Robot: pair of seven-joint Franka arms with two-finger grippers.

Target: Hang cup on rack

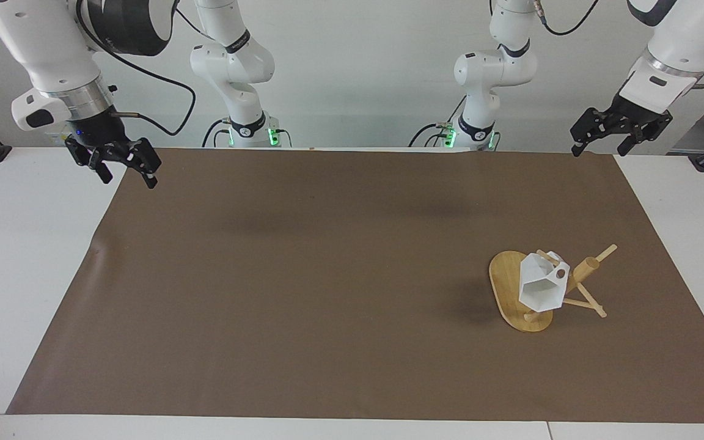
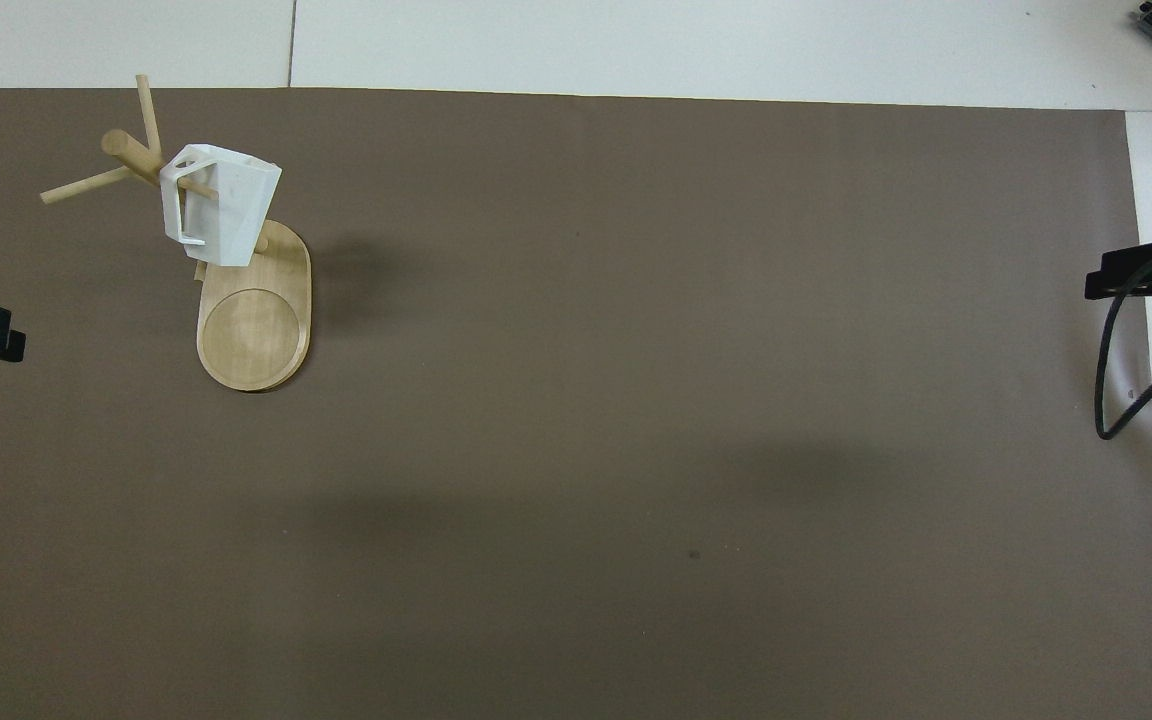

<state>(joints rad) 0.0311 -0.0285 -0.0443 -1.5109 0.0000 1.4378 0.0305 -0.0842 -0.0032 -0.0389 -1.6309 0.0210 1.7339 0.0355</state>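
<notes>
A white table point(image 1: 16, 263) carries a large brown paper mat point(image 1: 327, 281) that covers most of its top, with bare white strips showing at both ends and along the edge farthest from the robots; a plain pale wall point(image 1: 358, 67) rises at the robots' end, where the two white arm bases stand with small green lights glowing at their feet; black cables trail from the arms. The left gripper point(image 1: 602, 144), black and two-fingered, hangs in the air over the mat's corner at the left arm's end, its fingers spread wide and nothing between them; only its tip shows at the edge of the overhead view; the right gripper point(image 1: 126, 174) hangs over the mat's edge at the right arm's end, likewise spread wide and empty, touching nothing; both arms wait well apart from the work. The light bamboo mug rack point(image 1: 514, 293), an oval flat base with a thick round post and thin stick pegs crossing it, stands on the mat toward the left arm's end; the small matte white faceted cup point(image 1: 538, 287) with a hexagonal rim hangs on it, a peg passing through the hole of its blocky handle, its open mouth tilted sideways away from the robots and its body suspended above the base.
</notes>
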